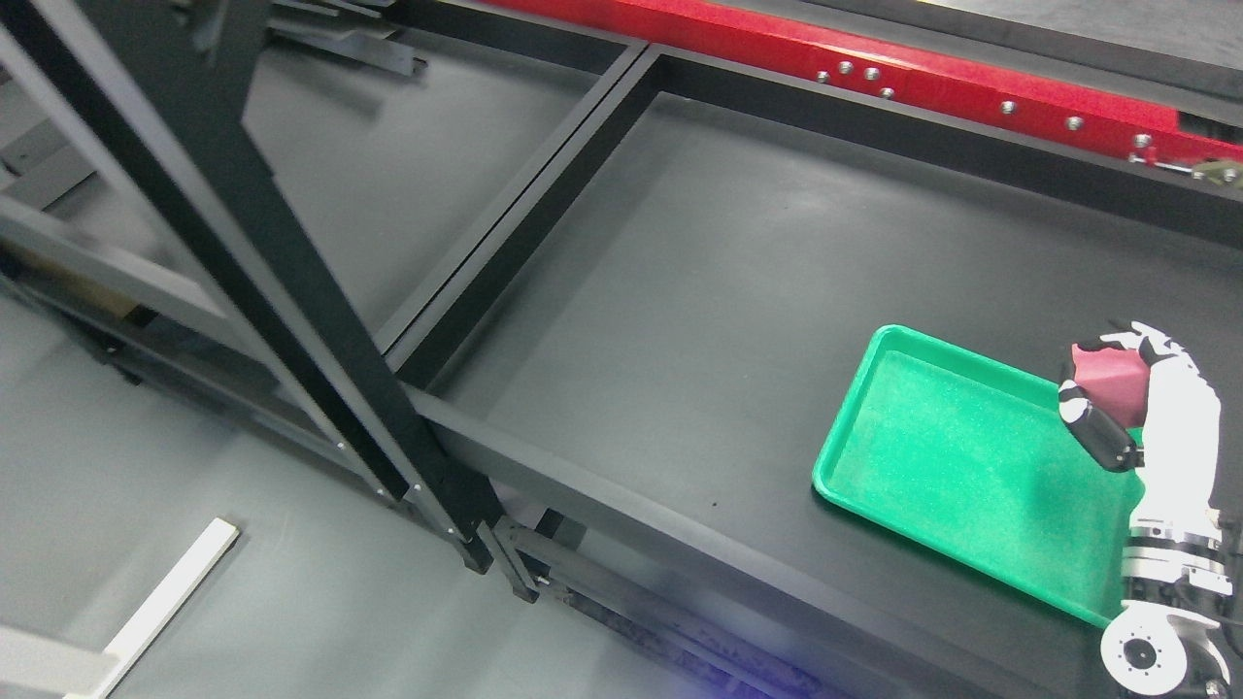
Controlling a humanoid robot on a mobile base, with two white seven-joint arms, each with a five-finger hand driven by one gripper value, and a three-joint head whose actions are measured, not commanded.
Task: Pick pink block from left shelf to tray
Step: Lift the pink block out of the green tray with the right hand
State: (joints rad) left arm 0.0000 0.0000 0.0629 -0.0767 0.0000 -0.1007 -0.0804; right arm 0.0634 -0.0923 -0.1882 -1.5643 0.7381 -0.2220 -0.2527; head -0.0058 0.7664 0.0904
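Your pink block (1109,381) is a small faceted chunk, dusky pink, held up off the surfaces in the fingers of the right hand (1136,398) at the far right of the head view. It sits tilted, one flat face turned toward you, above the right end of the tray (855,456). The tray is a bright green, shallow rectangle with a raised rim and rounded corners, lying flat and skewed on the dark shelf deck.
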